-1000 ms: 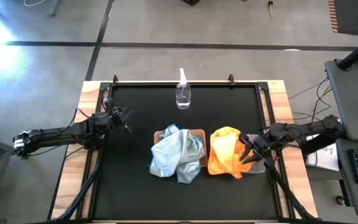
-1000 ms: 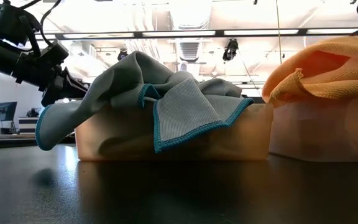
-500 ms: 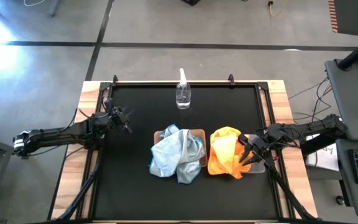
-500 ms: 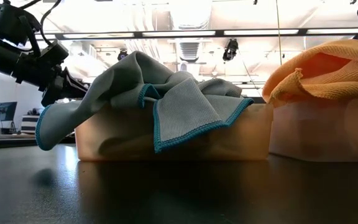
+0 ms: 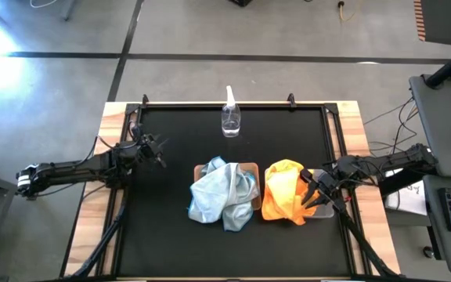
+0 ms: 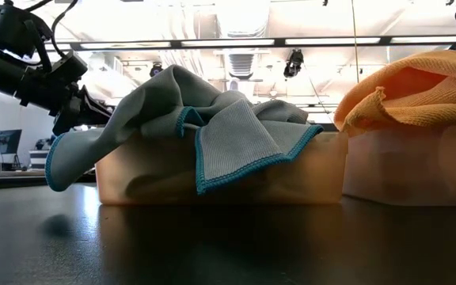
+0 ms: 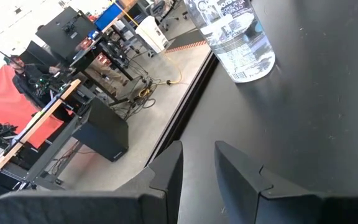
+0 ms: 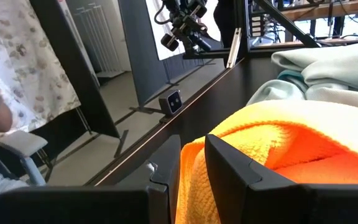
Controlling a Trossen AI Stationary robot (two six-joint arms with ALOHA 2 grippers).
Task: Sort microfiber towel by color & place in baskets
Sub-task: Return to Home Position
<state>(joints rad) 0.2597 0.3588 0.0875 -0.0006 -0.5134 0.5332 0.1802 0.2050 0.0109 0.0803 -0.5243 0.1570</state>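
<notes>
The blue-grey towels fill the tan-brown basket, spilling over its rim; the orange towels heap in the grey basket just right of it; the right gripper hangs at that heap's outer edge, fingers slightly parted, gripping nothing; the left gripper, likewise parted and empty, sits well left of the tan-brown basket.

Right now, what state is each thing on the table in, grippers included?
Pale blue-grey microfiber towels: heaped in the tan-brown basket, spilling over its rim.
Bright orange microfiber towels: heaped in the translucent grey basket.
Small clear spray bottle: upright.
Left gripper: open, empty.
Right gripper: open, empty.
</notes>
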